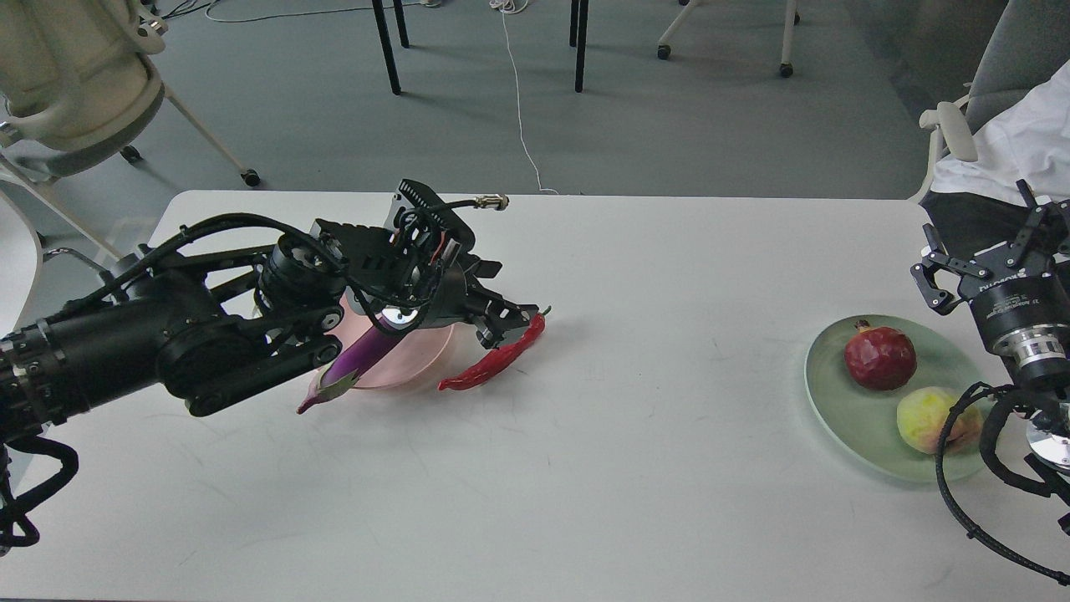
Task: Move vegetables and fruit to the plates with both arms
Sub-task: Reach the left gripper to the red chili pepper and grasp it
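The red chili pepper lies just beyond the right rim of the pink plate, its tip pointing back toward that plate and its stem end away from it. Our left gripper is down on the pepper's upper half, its fingers pinching the pepper between them. The purple eggplant rests across the pink plate, its pale calyx end hanging past the plate's near-left rim onto the white table, its other end hidden under our left wrist. Our left arm reaches across the plate from the plate's left, covering much of it.

Well apart from the pink plate, far toward the table's right end, sits the green plate. The dark red pomegranate is in it, on the side farther from us, crown up. The yellow-green peach lies in the same plate just beside the pomegranate, nearer to us, partly behind a looping black cable. Our right gripper hangs beyond the green plate's far-right rim, clear of both fruits, its fingers spread apart and holding nothing.

Beyond the table, farther still from the pink plate, we see grey carpet, chair legs and a white cord.
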Available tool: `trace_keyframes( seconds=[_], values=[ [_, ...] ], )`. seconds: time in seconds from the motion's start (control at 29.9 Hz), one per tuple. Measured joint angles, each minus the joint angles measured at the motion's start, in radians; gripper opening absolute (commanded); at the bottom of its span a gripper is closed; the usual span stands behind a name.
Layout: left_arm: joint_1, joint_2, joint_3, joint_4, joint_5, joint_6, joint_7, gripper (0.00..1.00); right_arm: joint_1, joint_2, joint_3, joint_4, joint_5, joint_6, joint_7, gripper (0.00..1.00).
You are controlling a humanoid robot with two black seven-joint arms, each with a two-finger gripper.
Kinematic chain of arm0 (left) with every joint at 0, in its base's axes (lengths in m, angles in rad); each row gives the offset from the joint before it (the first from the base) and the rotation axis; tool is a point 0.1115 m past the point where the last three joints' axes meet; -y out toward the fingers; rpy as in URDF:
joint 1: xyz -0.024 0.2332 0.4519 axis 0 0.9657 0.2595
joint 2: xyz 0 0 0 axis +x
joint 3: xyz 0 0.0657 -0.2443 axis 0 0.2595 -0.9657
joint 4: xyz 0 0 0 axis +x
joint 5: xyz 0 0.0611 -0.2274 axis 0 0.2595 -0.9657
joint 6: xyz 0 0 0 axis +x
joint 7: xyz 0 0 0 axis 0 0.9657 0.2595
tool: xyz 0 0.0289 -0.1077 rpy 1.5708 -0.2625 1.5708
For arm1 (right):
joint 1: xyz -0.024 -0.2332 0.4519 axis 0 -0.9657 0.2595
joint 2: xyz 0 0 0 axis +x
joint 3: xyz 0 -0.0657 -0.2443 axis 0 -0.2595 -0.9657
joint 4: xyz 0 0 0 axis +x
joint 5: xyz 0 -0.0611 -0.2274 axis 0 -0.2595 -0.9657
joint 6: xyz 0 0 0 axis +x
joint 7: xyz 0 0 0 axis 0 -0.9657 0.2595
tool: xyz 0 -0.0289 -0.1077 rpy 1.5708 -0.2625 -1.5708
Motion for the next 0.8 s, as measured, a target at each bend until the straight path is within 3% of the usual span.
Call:
trace_keyframes(
  seconds=[0.3,0.6,0.8],
  values=[
    [0.054,-0.120,0.069,0.138,0.005,0.003,0.001,0.72,-0.003,0.015,0.001,-0.001,0.000,0.000,0.000,0.99],
    [0.079,-0.128,0.083,0.183,0.031,0.016,0.000,0.72,0.002,0.031,0.001,0.003,0.000,0.000,0.000,0.99],
    [0.082,-0.128,0.082,0.199,0.033,0.027,0.000,0.66,0.004,0.033,0.001,0.003,0.000,0.000,0.000,0.99]
  ],
)
